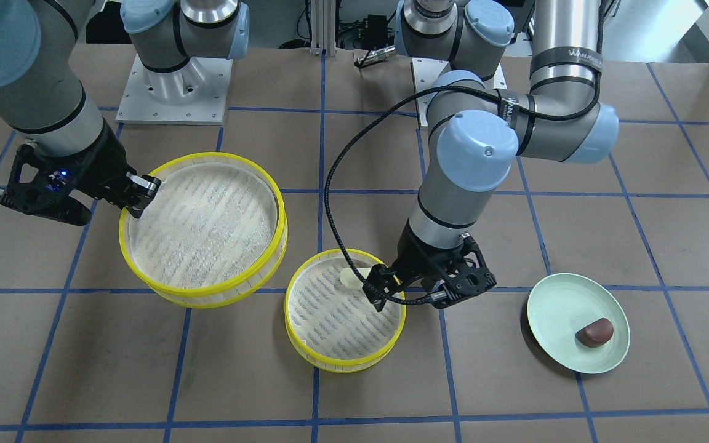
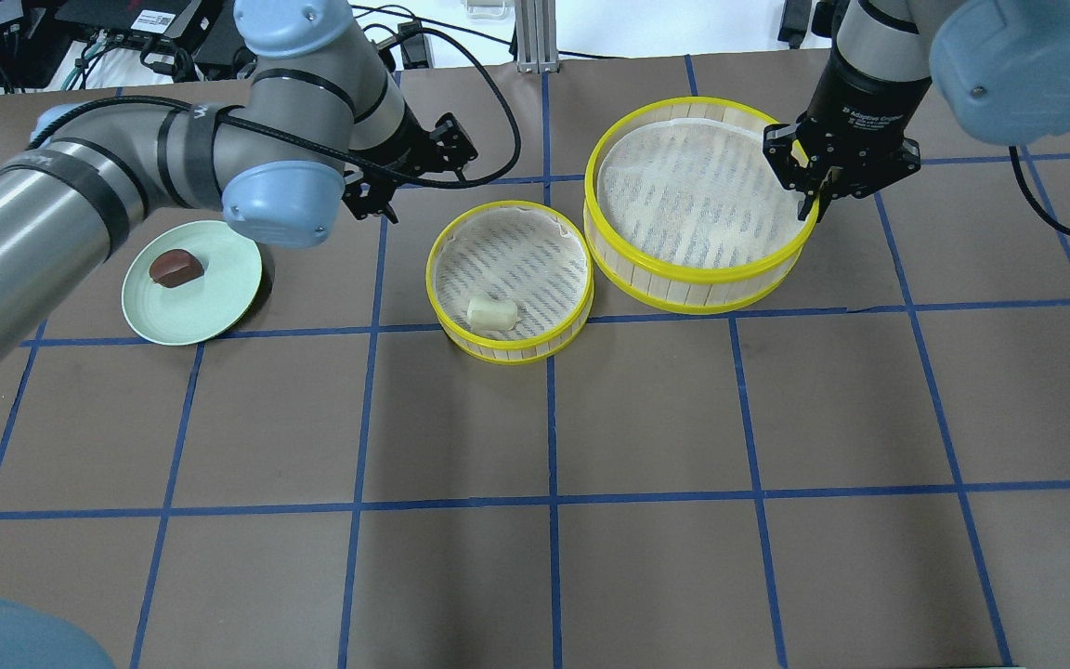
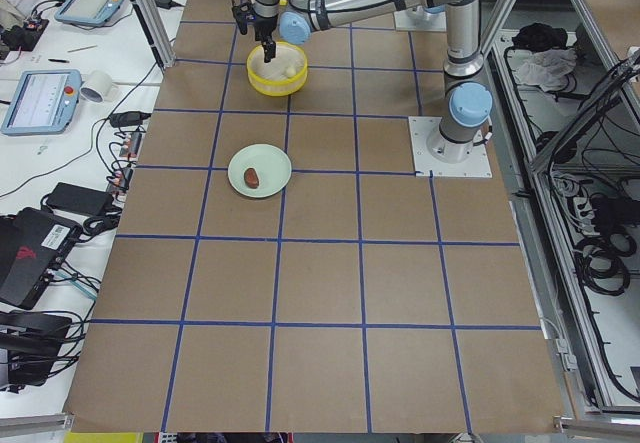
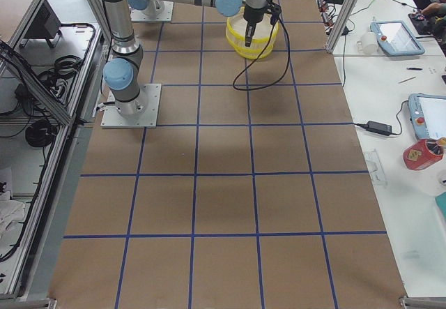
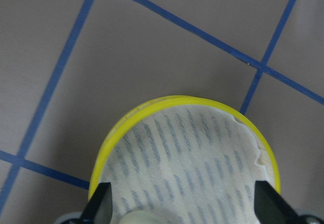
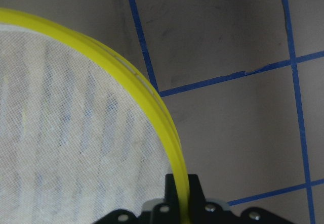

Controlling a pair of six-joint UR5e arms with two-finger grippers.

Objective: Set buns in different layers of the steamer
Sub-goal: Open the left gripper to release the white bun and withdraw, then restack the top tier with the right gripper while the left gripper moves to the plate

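Observation:
The cream-white bun lies in a small-looking yellow-rimmed steamer tray on the table; the bun also shows in the front view. My left gripper is open and empty, raised above that tray's edge; the left wrist view shows its fingers spread wide over the liner. The dark brown bun sits on the pale green plate. My right gripper is shut on the rim of a second steamer layer, which looks larger and seems held above the table.
The table is brown with a blue tape grid. The plate is at the left of the overhead view, the two trays near the middle. Both robot bases stand at the table's far side in the front view.

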